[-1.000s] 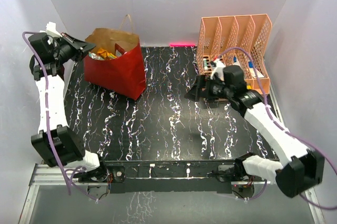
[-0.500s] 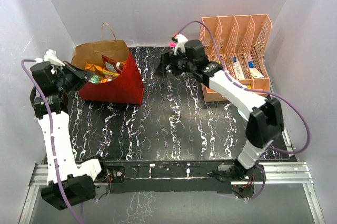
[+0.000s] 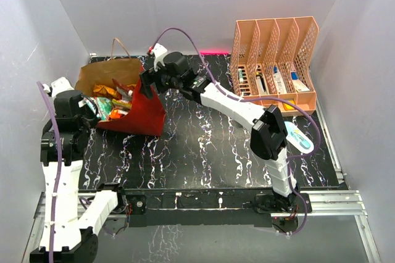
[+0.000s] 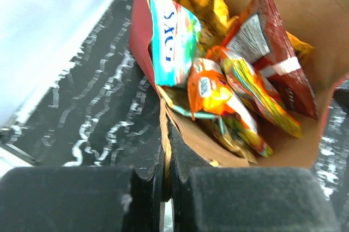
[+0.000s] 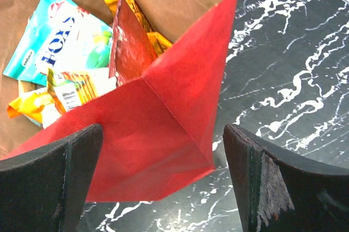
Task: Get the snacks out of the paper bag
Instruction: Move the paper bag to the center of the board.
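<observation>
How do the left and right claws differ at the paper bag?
The left claw is shut, pinching the rim of the dark red paper bag; the right claw stands wide open, holding nothing. The left claw is at the bag's left side, the right claw at its right corner. Both face the glossy foil snack packets inside.

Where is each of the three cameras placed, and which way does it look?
Top external: above and behind the bases, looking down on the table; the left arm and right arm show.
Left wrist: on the left arm, looking into the paper bag at the snacks; the left fingers, shut, pinch its rim.
Right wrist: on the right arm, facing the bag's red corner; the right fingers, open, show either side.
Both wrist views show the teal packet.
</observation>
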Robot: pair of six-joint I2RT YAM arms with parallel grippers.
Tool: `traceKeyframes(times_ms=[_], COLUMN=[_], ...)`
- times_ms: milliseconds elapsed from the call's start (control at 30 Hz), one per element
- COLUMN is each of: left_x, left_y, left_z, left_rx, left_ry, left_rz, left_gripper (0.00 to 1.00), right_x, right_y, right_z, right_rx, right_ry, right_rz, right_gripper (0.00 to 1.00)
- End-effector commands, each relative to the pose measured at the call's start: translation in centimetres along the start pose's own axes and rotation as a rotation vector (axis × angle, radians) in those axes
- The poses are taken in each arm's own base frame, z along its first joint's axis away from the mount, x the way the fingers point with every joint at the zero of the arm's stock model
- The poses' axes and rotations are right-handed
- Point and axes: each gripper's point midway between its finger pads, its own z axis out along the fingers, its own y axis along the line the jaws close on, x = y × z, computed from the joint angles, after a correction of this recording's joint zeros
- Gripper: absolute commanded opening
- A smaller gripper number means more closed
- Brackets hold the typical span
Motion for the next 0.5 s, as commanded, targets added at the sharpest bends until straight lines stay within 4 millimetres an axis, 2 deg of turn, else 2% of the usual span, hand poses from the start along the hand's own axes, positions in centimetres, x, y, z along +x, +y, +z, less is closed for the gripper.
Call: traceKeyframes(times_ms=[0, 100, 200, 333, 467], left_x=[-3.8, -4.2, -4.3, -3.6, -1.3], left_y=[4.7, 4.9, 5.1, 4.9, 3.4], left_z=[-2.5, -2.9, -3.6, -3.9, -3.4], left_rx=[-0.244, -0.279, -0.276, -0.232, -0.113], left_ry=[-0.190, -0.231, -0.274, -0.284, -0.222], left_rz=[0.149, 0.211, 0.231, 0.218, 0.150], left_gripper=[0.00, 0.00, 0.00, 0.00, 0.01], right_x=[-7.1, -8.3, -9.7, -11.2, -13.2], right_y=[2.9, 4.8, 5.4, 4.6, 5.1], right_z=[-2.9, -3.9, -4.2, -2.5, -0.1], right_rx=[0.025, 0.011, 0.021, 0.057, 0.020], right_ry=[-0.178, -0.211, -0.264, -0.339, -0.439], right_rz=[0.014, 0.031, 0.061, 0.060, -0.001], right_gripper=[0.97, 0.97, 0.98, 0.98, 0.97])
